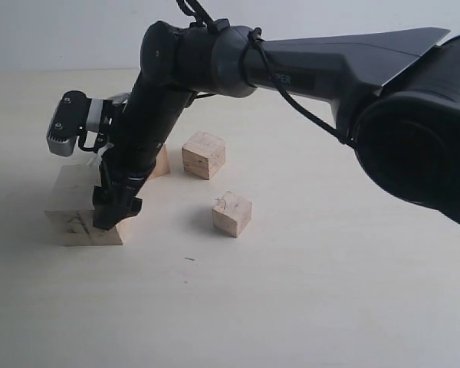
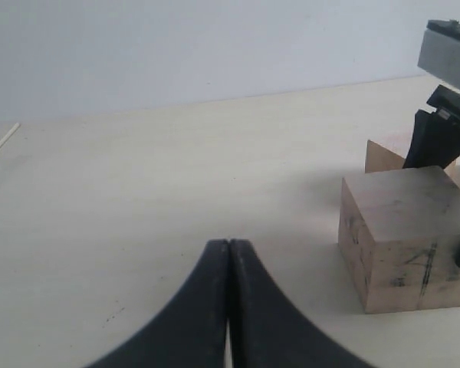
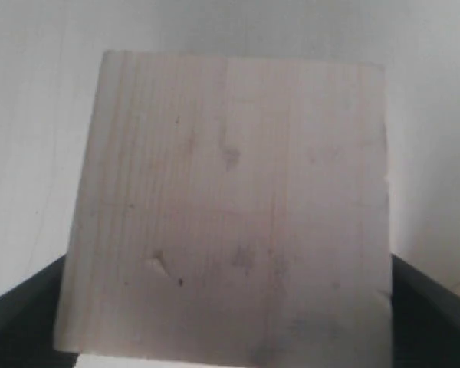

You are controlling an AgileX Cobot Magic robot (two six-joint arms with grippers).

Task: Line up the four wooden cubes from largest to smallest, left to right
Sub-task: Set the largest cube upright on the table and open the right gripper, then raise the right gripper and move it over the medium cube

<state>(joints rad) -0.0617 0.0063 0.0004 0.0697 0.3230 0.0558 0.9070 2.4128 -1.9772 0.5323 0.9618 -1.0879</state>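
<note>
Looking over the surface: a pale, wood-toned surface [image 1: 330, 307] with one small dark speck [image 1: 189, 259] on it.
Room: a plain whitish wall [image 1: 61, 31] stood behind; I could pick out nothing more of the room.
Largest cube: the largest cube [image 1: 70, 203] sat flat at the far left of the exterior view, with dark marks on its near face.
Other cubes: the rear cube [image 1: 204, 154] and the front cube [image 1: 231, 213] stood apart from each other near the middle, both to the right of the largest cube.
Right gripper: my right gripper [image 1: 113, 201] reached across and stood spread wide astride the largest cube. I could not tell whether it pressed the sides.
Left gripper: my left gripper [image 2: 228, 307] was closed, fingers together, holding nothing.
Hidden: the hidden cube [image 1: 162, 162] showed only a corner behind the right arm [image 1: 307, 69], so I could not judge its size. The right gripper's far finger was out of sight.
Cut off: one wooden face filled the right wrist view, with dark fingers only at the edges.
</note>
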